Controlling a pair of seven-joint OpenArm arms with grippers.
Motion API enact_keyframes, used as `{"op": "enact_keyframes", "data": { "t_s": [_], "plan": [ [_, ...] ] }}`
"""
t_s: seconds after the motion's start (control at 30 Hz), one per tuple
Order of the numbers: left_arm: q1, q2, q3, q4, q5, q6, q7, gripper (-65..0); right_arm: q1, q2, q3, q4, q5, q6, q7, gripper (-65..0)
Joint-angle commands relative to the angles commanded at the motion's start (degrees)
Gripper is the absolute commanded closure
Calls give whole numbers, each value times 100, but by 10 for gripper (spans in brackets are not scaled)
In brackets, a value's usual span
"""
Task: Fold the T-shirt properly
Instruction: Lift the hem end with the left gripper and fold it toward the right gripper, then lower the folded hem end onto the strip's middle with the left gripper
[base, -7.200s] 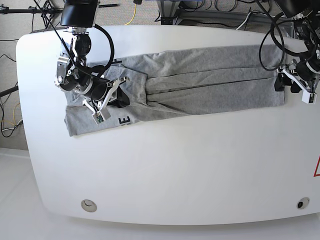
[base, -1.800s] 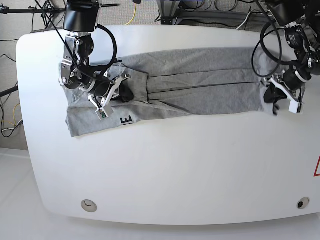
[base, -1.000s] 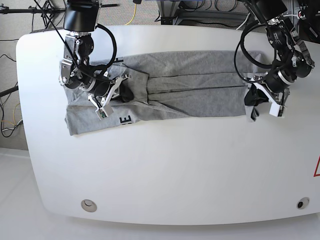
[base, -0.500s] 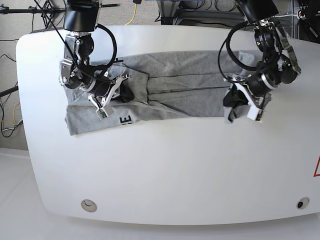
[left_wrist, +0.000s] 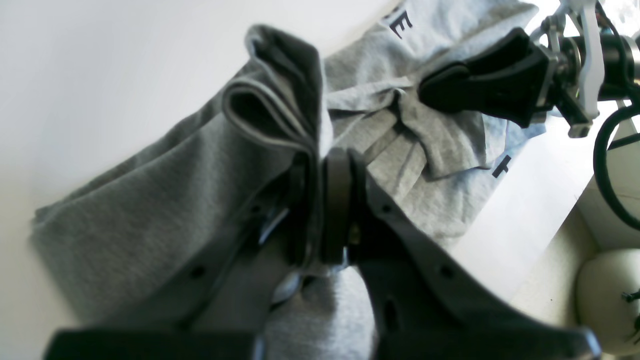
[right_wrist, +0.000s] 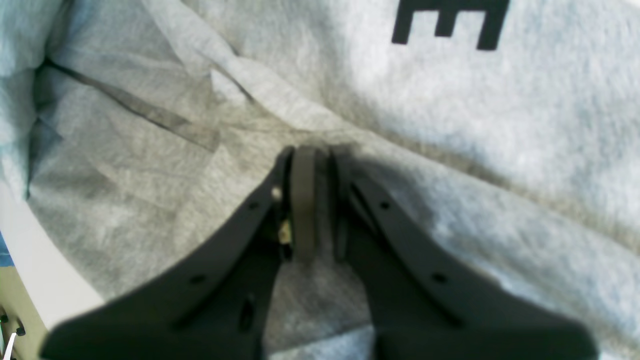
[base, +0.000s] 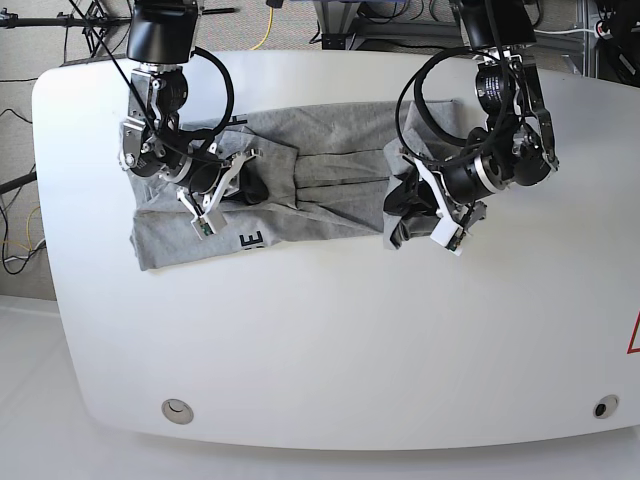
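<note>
The heather-grey T-shirt (base: 320, 175) lies as a long band across the far part of the white table (base: 330, 340). My left gripper (base: 407, 212) is shut on the shirt's doubled hem end (left_wrist: 280, 100), holding it lifted over the band's middle. In the left wrist view the cloth (left_wrist: 150, 200) runs between the fingers of my left gripper (left_wrist: 320, 170). My right gripper (base: 243, 188) is shut at the shirt's left part, near a black letter E (base: 251, 241). In its own view my right gripper (right_wrist: 310, 155) pinches a ridge of the T-shirt (right_wrist: 450, 125).
Cables and stand legs (base: 400, 25) lie beyond the table's far edge. Round inserts sit near the front corners (base: 177, 410) (base: 605, 407). A red mark (base: 634, 335) shows at the right edge. The table's right side shows bare white where the shirt lay.
My left gripper has carried the shirt's right end leftward from the table's right side to the band's middle, doubling the cloth over. The right gripper has stayed in place.
</note>
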Motion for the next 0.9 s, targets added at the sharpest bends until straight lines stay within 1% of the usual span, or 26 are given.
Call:
{"op": "enact_keyframes", "data": {
  "t_s": [0.27, 0.33, 0.67, 0.73, 0.9],
  "plan": [
    [50, 65, 74, 0, -38, 0, -31, -17, -16, 7, 7, -5, 8, 0, 7, -51],
    [65, 181, 172, 4, -26, 0, 15, -28, -4, 8, 5, 36, 36, 0, 34, -51],
    [-17, 299, 227, -44, -13, 0, 34, -41, 1, 7, 6, 27, -20, 0, 37, -50],
    [-105, 385, 245, -89, -36, 0, 90, -33, -5, -7, -3, 44, 30, 0, 40, -48],
    [-110, 395, 273, -166, -51, 0, 89, -36, -4, -6, -3, 55, 60, 0, 30, -47]
  ]
}}
